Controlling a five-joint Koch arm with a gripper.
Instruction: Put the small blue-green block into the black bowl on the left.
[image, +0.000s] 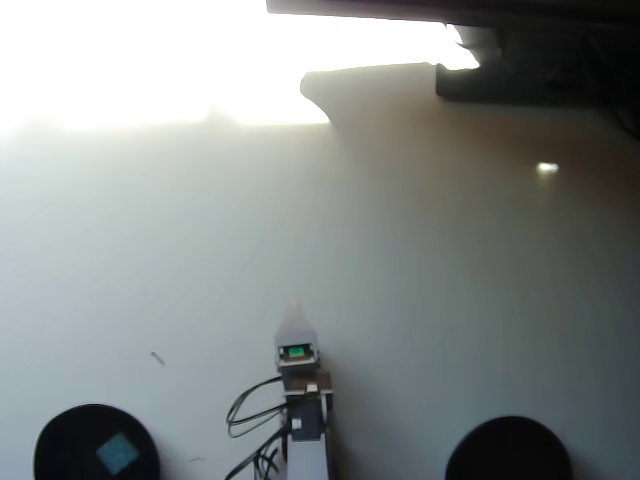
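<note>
The small blue-green block (117, 453) lies inside the black bowl (62, 437) at the bottom left of the overhead view. My arm rises from the bottom edge near the middle, and its gripper (292, 316) points up the picture over bare table, well to the right of that bowl. Only one pale, blurred tip shows, so its jaws cannot be told apart. Nothing shows at the tip.
A second black bowl (508, 449) sits at the bottom right. Dark equipment (530, 60) lines the top right edge. Strong glare washes out the top left of the white table (420, 270). Cables (250, 420) loop beside the arm.
</note>
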